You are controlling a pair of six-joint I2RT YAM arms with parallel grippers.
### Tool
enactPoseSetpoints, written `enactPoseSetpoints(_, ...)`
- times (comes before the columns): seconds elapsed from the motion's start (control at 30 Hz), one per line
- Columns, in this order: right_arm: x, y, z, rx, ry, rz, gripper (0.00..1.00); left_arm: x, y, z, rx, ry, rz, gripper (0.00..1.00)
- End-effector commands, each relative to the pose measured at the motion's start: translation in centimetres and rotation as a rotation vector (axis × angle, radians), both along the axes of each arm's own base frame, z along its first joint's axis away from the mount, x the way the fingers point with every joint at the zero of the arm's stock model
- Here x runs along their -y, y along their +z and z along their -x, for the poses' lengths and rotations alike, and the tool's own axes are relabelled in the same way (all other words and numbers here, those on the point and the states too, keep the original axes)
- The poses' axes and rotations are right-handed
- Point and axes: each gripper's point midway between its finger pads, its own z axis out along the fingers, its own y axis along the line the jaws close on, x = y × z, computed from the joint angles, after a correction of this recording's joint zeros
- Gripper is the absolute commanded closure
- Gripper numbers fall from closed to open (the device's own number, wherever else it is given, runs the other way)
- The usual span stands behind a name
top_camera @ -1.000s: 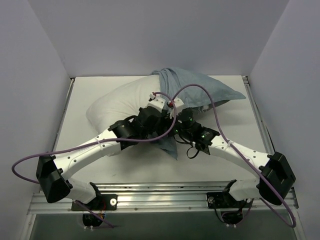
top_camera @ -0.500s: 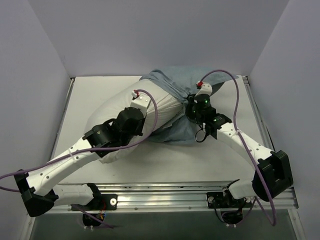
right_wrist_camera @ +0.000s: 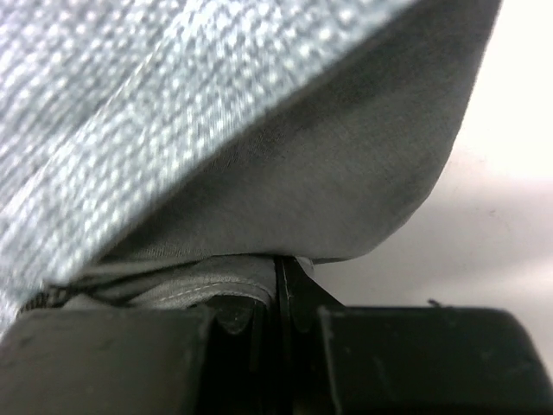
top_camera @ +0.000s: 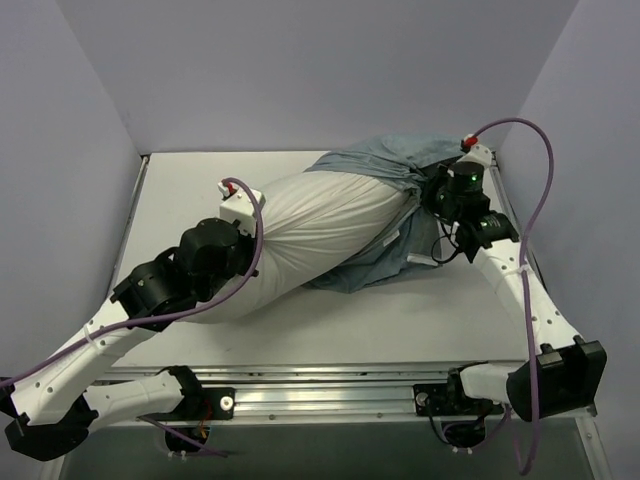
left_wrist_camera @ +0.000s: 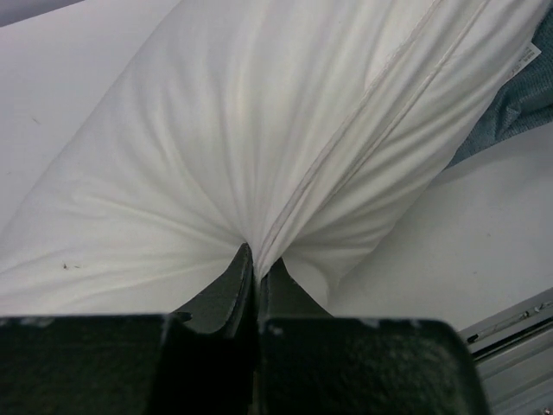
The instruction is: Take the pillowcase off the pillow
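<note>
On the white table [top_camera: 300, 330] the plump white pillow [top_camera: 320, 220] lies slantwise, its far-right end inside the blue-grey pillowcase [top_camera: 385, 165]. The left gripper [left_wrist_camera: 257, 264] is pinched tight on the pillow's fabric beside a seam at its left end. The right gripper [right_wrist_camera: 281, 272] is clamped on a pillowcase fold at the far right.
</note>
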Motion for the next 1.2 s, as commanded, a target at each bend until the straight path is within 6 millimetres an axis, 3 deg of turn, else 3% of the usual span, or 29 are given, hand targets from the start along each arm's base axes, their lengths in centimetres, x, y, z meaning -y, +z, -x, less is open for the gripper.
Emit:
enactPoseSetpoints(0.0,7.4,8.9,0.2,0.263,-0.263,0.059,1.00,-3.8,4.7,0.7,0.090,0.067,0.042,0.98)
enactPoseSetpoints(0.1,7.3,14.3,2.9,0.383,-0.248,0.044,1.00,-1.5,5.7,1.3,0.061,-0.032,0.099,0.98)
enactPoseSetpoints(0.13,7.4,14.7,3.6,0.376,-0.247,0.054,1.00,-0.9,5.8,1.4,0.044,-0.055,0.105,0.98)
enactPoseSetpoints(0.17,7.6,16.9,4.4,0.417,-0.248,0.059,1.00,-0.5,6.2,1.6,0.037,-0.073,0.119,0.98)
enactPoseSetpoints(0.27,7.5,20.8,6.4,0.489,-0.233,0.059,1.00,0.6,8.3,2.1,0.035,-0.126,0.181,0.98)
enactPoseSetpoints(0.37,6.7,22.0,6.8,0.493,-0.179,0.068,1.00,1.3,10.2,2.2,0.051,-0.154,0.230,0.98)
enactPoseSetpoints(0.47,5.2,22.9,6.2,0.483,-0.100,0.065,1.00,1.9,10.2,1.3,0.017,-0.135,0.228,0.98)
enactPoseSetpoints(0.57,3.3,21.5,4.2,0.441,-0.011,0.055,0.98,2.1,7.6,-1.0,-0.041,-0.074,0.186,0.98)
enactPoseSetpoints(0.67,0.8,16.9,1.0,0.304,0.076,0.070,0.94,2.6,2.7,-3.2,-0.167,-0.048,0.146,0.98)
enactPoseSetpoints(0.7,-0.2,13.7,-0.7,0.213,0.102,0.088,0.91,2.2,1.0,-4.9,-0.199,-0.012,0.139,0.98)
enactPoseSetpoints(0.73,-1.0,11.9,-1.3,0.166,0.128,0.111,0.90,2.0,-0.5,-5.7,-0.231,0.008,0.134,0.98)
enactPoseSetpoints(0.8,-3.4,7.7,-2.9,0.073,0.168,0.146,0.86,0.7,-5.7,-7.8,-0.333,0.081,0.089,0.96)
enactPoseSetpoints(0.83,-4.0,5.5,-3.2,0.035,0.181,0.152,0.84,0.4,-6.8,-8.9,-0.340,0.107,0.087,0.92)
enactPoseSetpoints(0.9,-6.3,3.2,-4.2,0.014,0.234,0.118,0.75,-1.1,-10.1,-11.1,-0.382,0.180,0.048,0.80)
enactPoseSetpoints(0.97,-8.0,1.6,-4.2,-0.008,0.283,0.091,0.68,-1.6,-10.5,-12.4,-0.373,0.201,0.027,0.71)
enactPoseSetpoints(1.0,-8.6,1.3,-4.4,-0.012,0.296,0.088,0.58,-1.5,-9.5,-13.6,-0.331,0.210,0.027,0.63)
enactPoseSetpoints(1.03,-9.3,1.3,-4.2,-0.010,0.313,0.088,0.52,-1.4,-8.8,-14.3,-0.302,0.208,0.024,0.39)
enactPoseSetpoints(1.07,-9.6,1.7,-4.1,0.002,0.316,0.086,0.47,-1.4,-7.8,-14.8,-0.274,0.208,0.025,0.30)
enactPoseSetpoints(1.13,-9.6,3.0,-3.7,0.037,0.309,0.088,0.35,-1.4,-4.1,-16.1,-0.175,0.210,0.043,0.10)
enactPoseSetpoints(1.17,-9.4,3.5,-3.5,0.048,0.302,0.091,0.31,-1.3,-2.8,-16.3,-0.139,0.205,0.051,0.06)
